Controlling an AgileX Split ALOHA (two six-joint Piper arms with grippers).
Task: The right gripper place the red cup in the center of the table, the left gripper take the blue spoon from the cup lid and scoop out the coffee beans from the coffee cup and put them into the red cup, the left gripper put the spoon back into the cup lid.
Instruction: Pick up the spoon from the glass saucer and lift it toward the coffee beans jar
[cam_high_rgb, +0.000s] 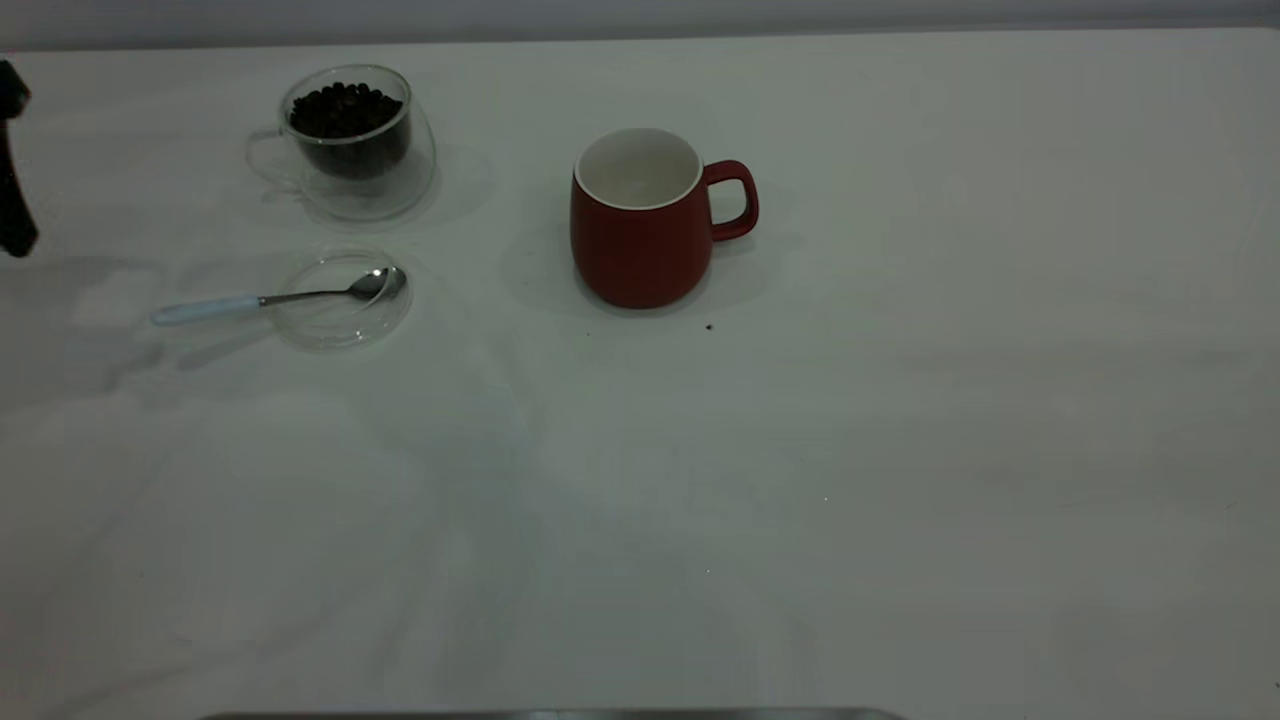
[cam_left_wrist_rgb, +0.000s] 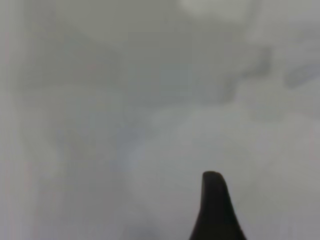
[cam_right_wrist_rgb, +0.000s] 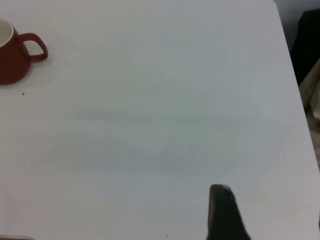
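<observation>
a: nearest to us the table (cam_high_rgb: 640, 560) is bare white surface. nothing there obstructs either arm.

b: next item going back?

a: the cup lid (cam_high_rgb: 345, 325), left of centre. the blue spoon (cam_high_rgb: 270, 298) lies across it, bowl inside the rim, pale handle overhanging the edge toward the left side. risk, as i judge it: a pinch on that overhang could lever the bowl up and drag or flip the lid, since the glass looks light and the tabletop smooth.

b: and the red cup (cam_high_rgb: 640, 225)?

a: upright near the middle of the table, handle pointing right, white interior apparently empty. one dark speck, possibly a bean, lies on the table just in front of it. no gripper touches the cup.

b: farthest back?

a: the coffee cup (cam_high_rgb: 348, 140), just behind the lid, holding the coffee beans (cam_high_rgb: 345, 110) close to the brim. risk: a hasty scoop could spill beans over the rim, and the carry to the red cup crosses open table.

b: the arms?

a: the left gripper (cam_high_rgb: 14, 160) shows only as a dark part at the left edge, well apart from the spoon; its jaws are spread. the right gripper (cam_right_wrist_rgb: 225, 215) shows one dark finger in its wrist view, well clear of the red cup; its jaws are partly spread.
</observation>
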